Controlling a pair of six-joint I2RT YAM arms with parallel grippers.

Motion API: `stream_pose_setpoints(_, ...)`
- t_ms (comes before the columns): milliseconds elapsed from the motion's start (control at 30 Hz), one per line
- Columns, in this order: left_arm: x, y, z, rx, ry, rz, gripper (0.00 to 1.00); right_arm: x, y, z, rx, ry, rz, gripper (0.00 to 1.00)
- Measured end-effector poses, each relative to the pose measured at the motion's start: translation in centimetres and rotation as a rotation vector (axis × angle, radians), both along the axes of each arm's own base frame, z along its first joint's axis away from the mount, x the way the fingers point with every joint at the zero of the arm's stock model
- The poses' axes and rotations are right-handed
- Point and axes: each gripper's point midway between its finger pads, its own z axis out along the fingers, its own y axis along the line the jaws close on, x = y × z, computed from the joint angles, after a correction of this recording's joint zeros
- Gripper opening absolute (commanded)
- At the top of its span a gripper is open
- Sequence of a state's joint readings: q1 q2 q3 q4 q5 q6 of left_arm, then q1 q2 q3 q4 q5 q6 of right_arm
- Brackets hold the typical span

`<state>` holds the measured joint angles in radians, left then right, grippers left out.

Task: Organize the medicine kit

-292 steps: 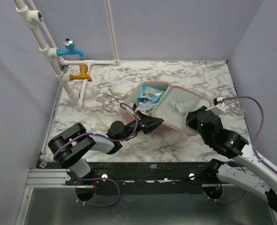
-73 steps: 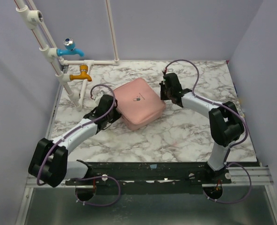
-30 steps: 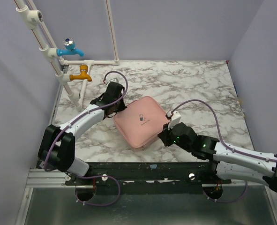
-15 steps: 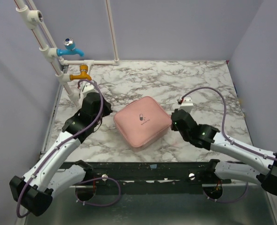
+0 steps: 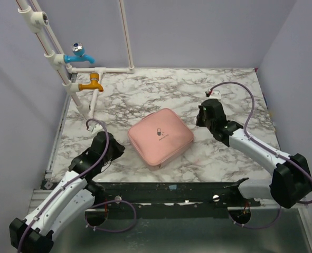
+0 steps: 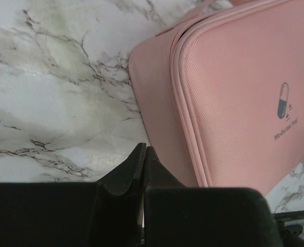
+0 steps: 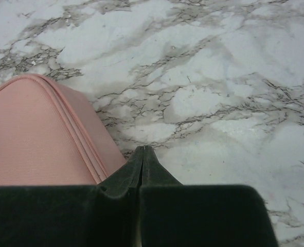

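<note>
The medicine kit point(image 5: 160, 137), a pink rounded-square soft case with a small pill logo on its lid, lies closed on the marble table point(image 5: 198, 84). My left gripper point(image 5: 115, 149) is shut and empty, just left of the case's near-left side; in the left wrist view its tips point(image 6: 144, 149) sit beside the case point(image 6: 234, 87). My right gripper point(image 5: 200, 114) is shut and empty, just right of the case's right corner; in the right wrist view its tips point(image 7: 142, 148) are next to the case's edge point(image 7: 33, 134). The bottles and sachets are hidden.
White pipes with a blue tap point(image 5: 79, 55) and an orange tap point(image 5: 92, 83) stand at the back left. Purple walls close the table at the back and sides. A black rail point(image 5: 171, 190) runs along the near edge.
The open case was closed and slid nearer. In the last half second my left arm drew back toward the near left and my right gripper swung from the case's near-right side to its right corner.
</note>
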<state>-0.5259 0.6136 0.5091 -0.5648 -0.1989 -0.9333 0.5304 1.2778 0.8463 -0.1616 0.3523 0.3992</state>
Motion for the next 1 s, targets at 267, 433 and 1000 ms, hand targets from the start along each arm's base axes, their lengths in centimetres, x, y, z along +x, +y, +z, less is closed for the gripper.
stream_pose_setpoints(267, -0.7, -2.2, -4.8, -0.033, 0.164, -0.062, 0.0, 0.8, 2.2, -4.2, 0.052, 0.106, 0.11, 0.01)
stream_pose_setpoints(433, 0.0, -3.4, -6.1, -0.028, 0.226, -0.09, 0.0, -1.3, 2.6, -8.1, 0.062, 0.203, 0.165, 0.01)
stream_pose_setpoints(1000, 7.2, -5.2, -4.2, 0.086, 0.229, -0.15, 0.0, -8.7, 3.8, -9.3, 0.227, 0.226, 0.267, 0.01)
